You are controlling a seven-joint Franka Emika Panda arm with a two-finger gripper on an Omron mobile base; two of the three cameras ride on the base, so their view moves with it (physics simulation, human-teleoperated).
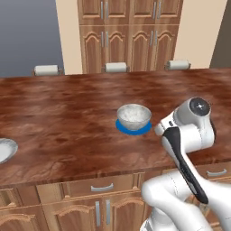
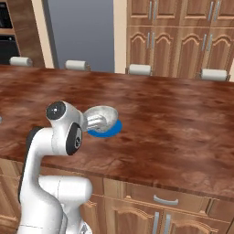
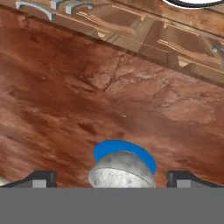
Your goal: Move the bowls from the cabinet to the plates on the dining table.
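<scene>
- Speckled pale bowl (image 1: 133, 115) upright, mouth up, round (no long axis); nothing visible inside.
- Sits on blue plate (image 1: 134, 127), on dining table (image 1: 67, 113) nearer its front edge, right of middle.
- White-grey plate (image 1: 5, 150) at table's left edge, bare.
- Gripper (image 3: 112, 178) spread wide either side of bowl, gripping nothing.

We see the glossy reddish-brown wooden surface (image 1: 67, 113) carrying a bright blue plate (image 1: 143, 129) with a pale speckled bowl (image 1: 133, 115) on it; at its left edge lies what may be a white-grey plate (image 1: 6, 149).
</scene>
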